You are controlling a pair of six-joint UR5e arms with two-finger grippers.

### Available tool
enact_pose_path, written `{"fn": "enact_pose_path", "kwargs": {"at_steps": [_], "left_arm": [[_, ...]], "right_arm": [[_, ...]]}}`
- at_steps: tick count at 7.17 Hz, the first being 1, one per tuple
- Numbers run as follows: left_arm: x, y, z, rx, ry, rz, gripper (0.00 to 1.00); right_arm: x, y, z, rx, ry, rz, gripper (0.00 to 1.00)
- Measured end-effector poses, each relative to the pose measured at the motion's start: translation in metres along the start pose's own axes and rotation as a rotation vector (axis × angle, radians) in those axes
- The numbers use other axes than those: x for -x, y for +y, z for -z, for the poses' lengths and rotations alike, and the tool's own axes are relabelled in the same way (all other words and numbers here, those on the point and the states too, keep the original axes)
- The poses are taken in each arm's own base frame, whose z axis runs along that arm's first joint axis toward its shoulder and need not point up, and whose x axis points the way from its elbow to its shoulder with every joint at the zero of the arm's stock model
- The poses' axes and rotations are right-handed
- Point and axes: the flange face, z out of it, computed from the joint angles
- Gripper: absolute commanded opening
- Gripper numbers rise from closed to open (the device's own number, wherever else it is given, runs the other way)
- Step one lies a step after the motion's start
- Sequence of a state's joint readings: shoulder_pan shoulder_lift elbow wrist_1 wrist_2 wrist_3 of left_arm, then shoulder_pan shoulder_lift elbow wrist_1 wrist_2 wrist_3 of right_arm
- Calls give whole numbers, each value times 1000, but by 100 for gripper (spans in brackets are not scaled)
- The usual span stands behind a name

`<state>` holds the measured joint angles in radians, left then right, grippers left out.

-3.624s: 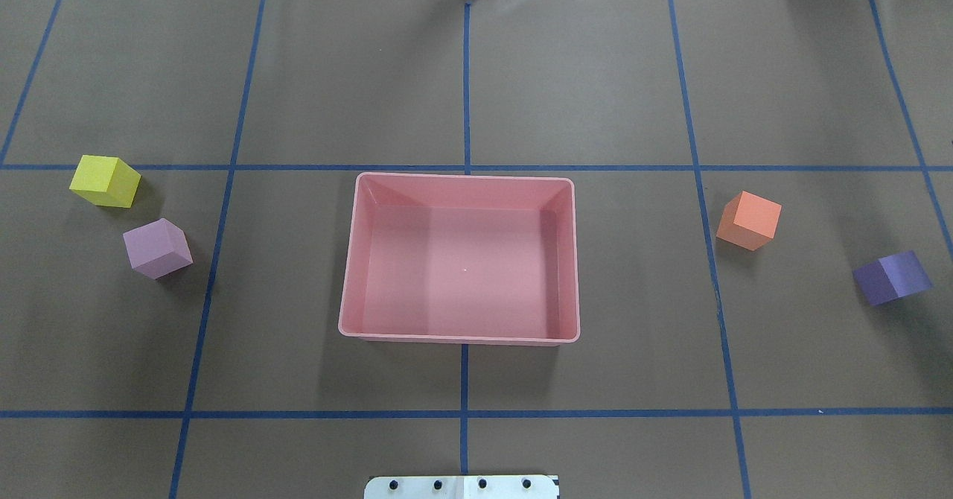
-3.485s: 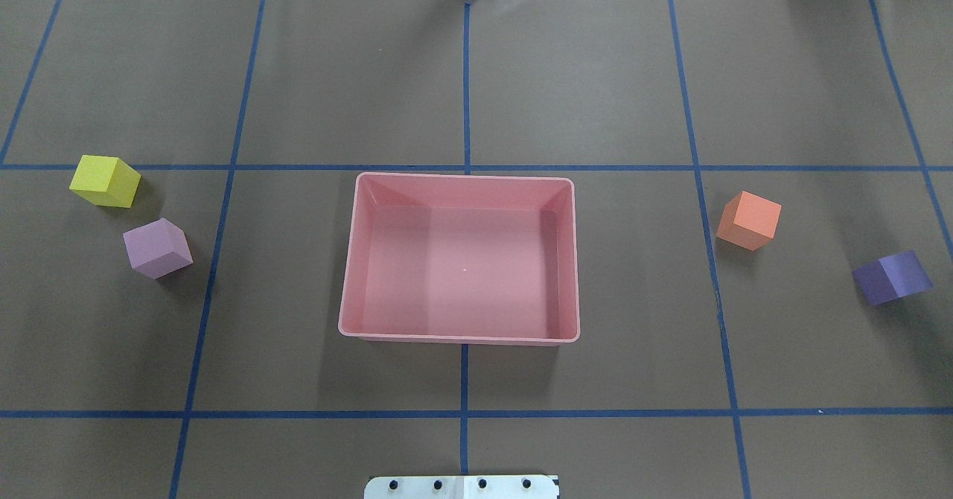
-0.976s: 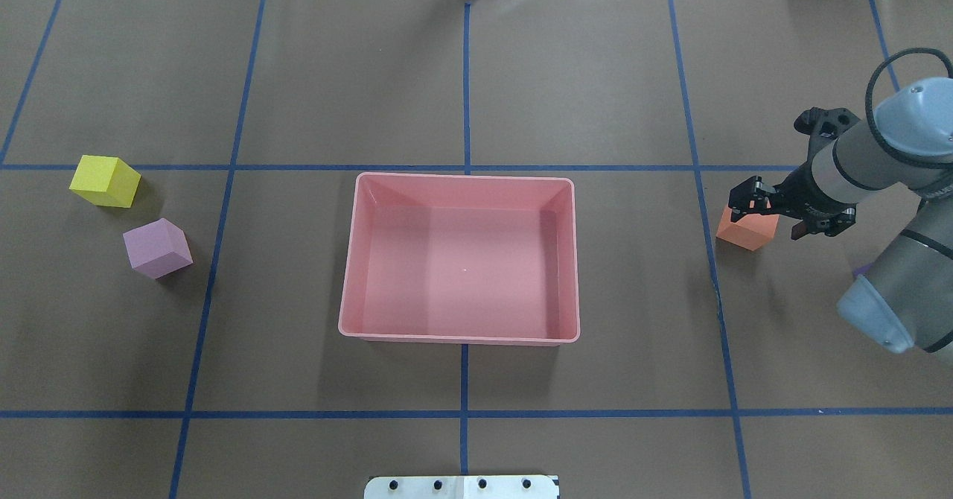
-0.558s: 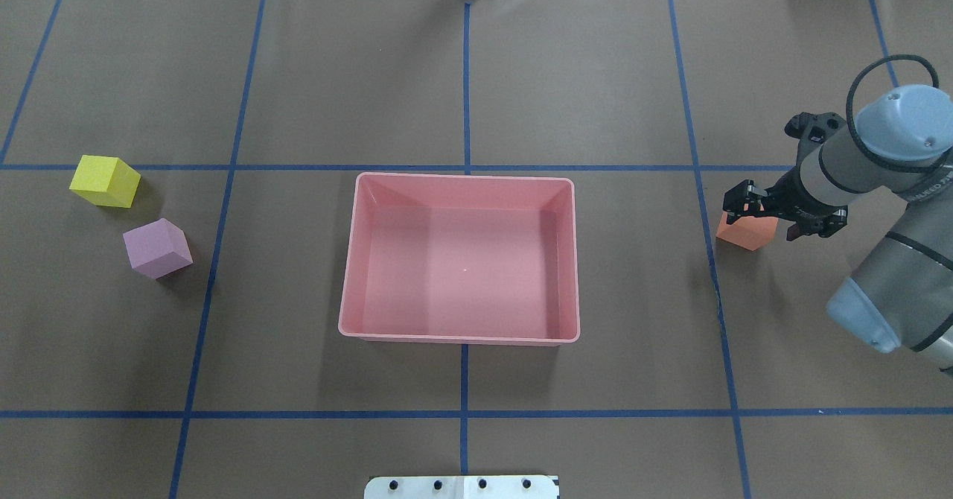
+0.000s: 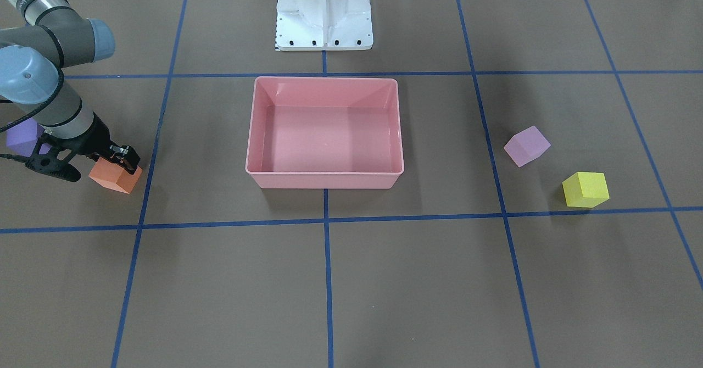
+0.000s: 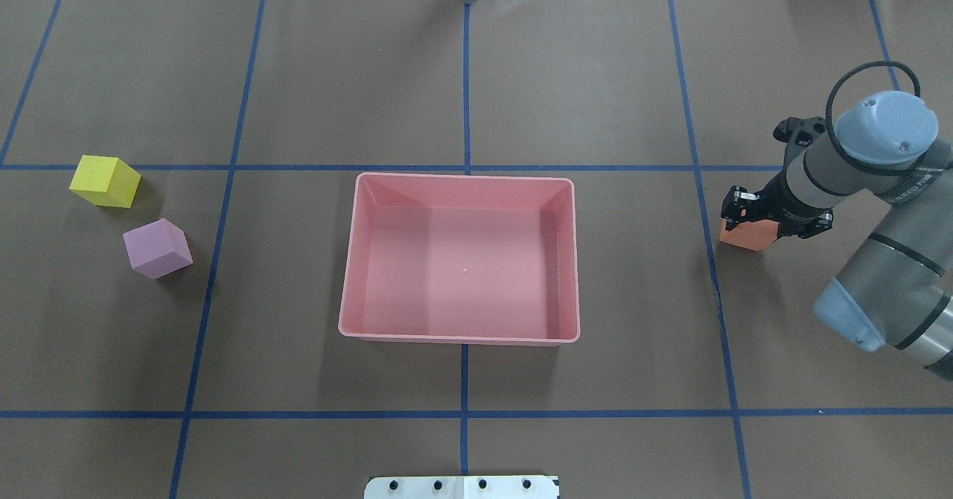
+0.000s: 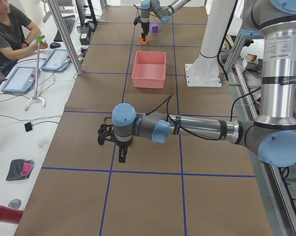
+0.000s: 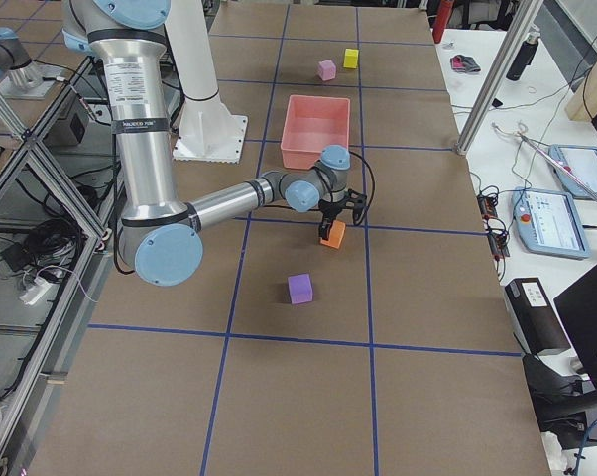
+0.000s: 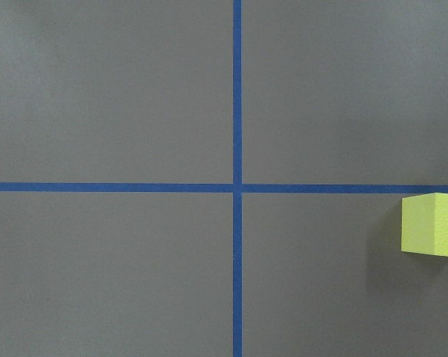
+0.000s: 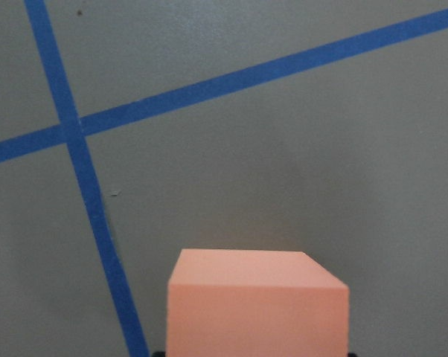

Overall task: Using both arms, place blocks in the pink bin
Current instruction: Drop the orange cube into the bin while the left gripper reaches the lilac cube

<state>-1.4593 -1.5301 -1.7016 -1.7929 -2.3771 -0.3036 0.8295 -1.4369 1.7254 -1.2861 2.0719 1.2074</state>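
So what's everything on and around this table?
Pink bin: one, salmon pink, empty, centre.
Orange block: one, orange, robot's right side.
Purple block: one, dark purple, farther right.
Lilac block: one, pale lilac, robot's left side.
Yellow block: one, yellow, beside the lilac block.
Table: one, brown, blue tape grid.
Pedestal: one, white, near the bin.
Person: one, dark shirt, at side desk.
Right arm: one, grey; right pincer astride orange block.
Left arm: one, grey; left pincer over bare table.

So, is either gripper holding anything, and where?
Right gripper straddles the orange block at its sides; whether it grips cannot be told. Left gripper holds nothing.
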Motion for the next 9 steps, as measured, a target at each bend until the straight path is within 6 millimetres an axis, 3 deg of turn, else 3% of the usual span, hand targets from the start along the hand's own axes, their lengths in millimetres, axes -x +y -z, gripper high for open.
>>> {"fn": "enact_pose_path", "kwargs": {"at_steps": [2,3,5,6,8,9], "left_arm": [[-77,3,-50,10,17,73,100],[-112,6,-65,19,33,128,100],[-186,11,-90,49,63,232,99],[-213,16,-104,58,57,260,99],[-235,23,-117,61,45,278,99],[-239,24,-119,64,45,288,99]], "right_arm": [[32,-1,30,-15,-63,3,0],[62,-3,52,-17,-108,-17,0],[145,4,107,-8,-191,-71,0],[181,24,130,9,-233,-88,0],[241,70,157,53,-303,-121,0],[266,98,152,63,-311,-119,0]]}}
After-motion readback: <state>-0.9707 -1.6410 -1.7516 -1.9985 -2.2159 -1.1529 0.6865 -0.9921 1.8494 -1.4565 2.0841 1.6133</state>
